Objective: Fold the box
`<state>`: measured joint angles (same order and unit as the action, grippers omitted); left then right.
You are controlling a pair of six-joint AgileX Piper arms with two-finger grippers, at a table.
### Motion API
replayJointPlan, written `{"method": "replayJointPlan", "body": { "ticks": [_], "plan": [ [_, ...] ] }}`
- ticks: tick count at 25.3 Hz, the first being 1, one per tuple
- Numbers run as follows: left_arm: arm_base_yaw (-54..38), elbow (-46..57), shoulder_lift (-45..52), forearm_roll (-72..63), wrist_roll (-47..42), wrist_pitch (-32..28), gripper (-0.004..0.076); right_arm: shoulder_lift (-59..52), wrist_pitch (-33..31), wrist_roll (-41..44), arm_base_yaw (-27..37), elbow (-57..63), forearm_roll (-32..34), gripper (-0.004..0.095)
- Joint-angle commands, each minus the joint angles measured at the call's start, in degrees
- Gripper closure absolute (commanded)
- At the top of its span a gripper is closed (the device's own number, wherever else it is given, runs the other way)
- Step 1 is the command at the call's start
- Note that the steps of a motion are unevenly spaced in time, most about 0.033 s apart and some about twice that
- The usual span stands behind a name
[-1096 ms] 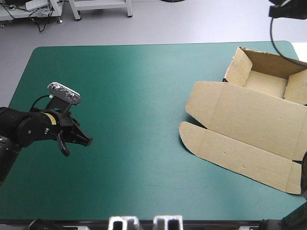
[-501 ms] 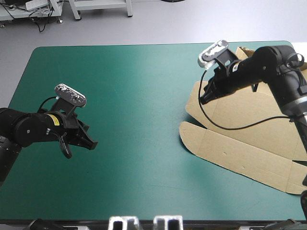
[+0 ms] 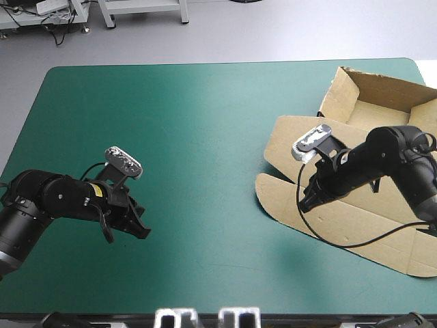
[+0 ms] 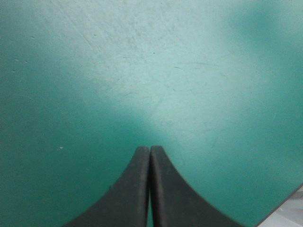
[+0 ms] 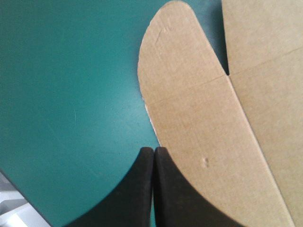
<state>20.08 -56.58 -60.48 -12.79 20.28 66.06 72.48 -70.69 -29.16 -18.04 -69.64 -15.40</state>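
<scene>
The right tool (image 3: 305, 203), closed and empty, hangs over a rounded flap of the box (image 3: 307, 145). The left tool (image 3: 138, 229), closed too, is well apart.

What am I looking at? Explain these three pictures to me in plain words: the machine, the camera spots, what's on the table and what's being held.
This is a robot with two arms at a table with a teal-green cover. The wide picture is taken from above and behind the robot. The other two come from cameras on each wrist, looking along that arm's tool. The left arm's black two-fingered tool is shut over bare cover, holding nothing. On the table's right side lies a brown cardboard box, half made: walls raised at the far end, the lid part flat. The right arm's black tool is also shut and empty, its tips over the edge of the box's rounded flap; it does not touch the board.
</scene>
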Motion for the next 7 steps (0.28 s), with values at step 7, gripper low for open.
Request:
{"method": "replayJointPlan", "body": {
  "ticks": [7],
  "plan": [
    [0.15, 0.22, 0.96, -4.28, 0.48, -4.02, 0.0732, -3.76, 2.51, -0.23, -0.05, 6.97, -1.71, 0.0926]
  ]
}}
